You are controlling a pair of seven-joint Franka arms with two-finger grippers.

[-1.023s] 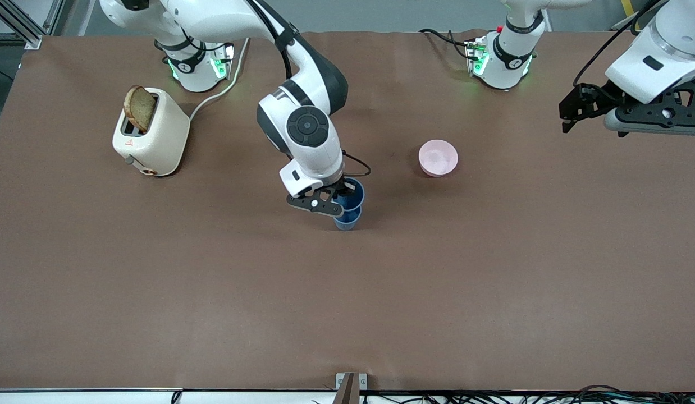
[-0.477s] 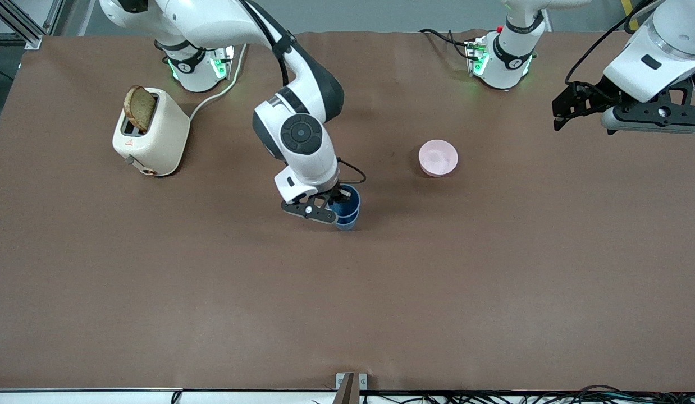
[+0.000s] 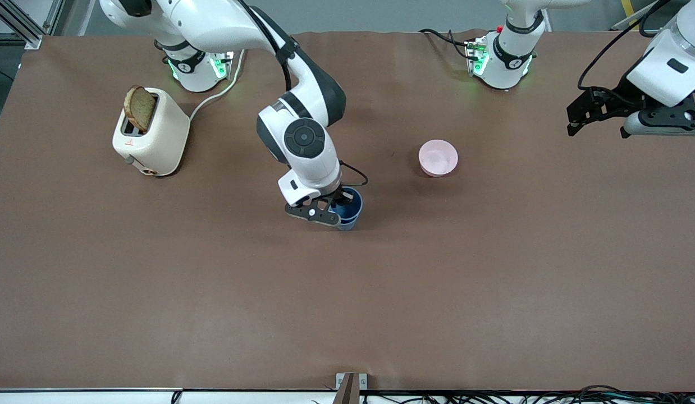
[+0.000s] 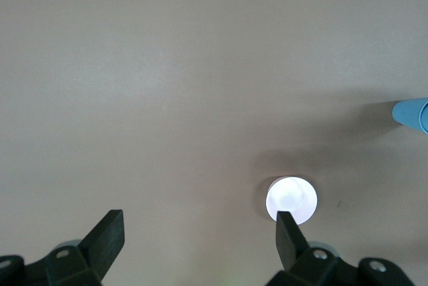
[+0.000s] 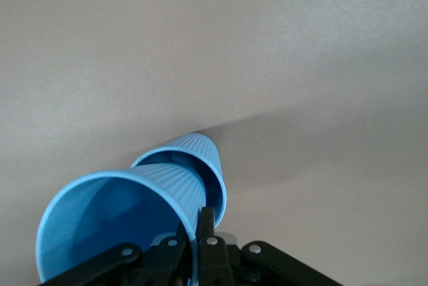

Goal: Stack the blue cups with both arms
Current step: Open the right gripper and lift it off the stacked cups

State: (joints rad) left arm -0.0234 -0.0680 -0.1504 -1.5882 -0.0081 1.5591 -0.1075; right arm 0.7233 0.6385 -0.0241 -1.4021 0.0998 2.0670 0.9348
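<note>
Right gripper [image 3: 337,209] pinches upper matte blue ribbed plastic cup [image 5: 120,219] by rim, seating it into lower matching cup [image 5: 200,159]; left gripper [image 4: 200,232], jaws wide, waits over table's left-arm end.

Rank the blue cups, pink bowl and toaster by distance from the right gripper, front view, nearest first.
1. Blue cups: nested mid-table, the upper one in the right gripper.
2. Pink bowl: toward the left arm's end, farther from the front camera than the cups.
3. Toaster: at the right arm's end, holding a bread slice.
</note>
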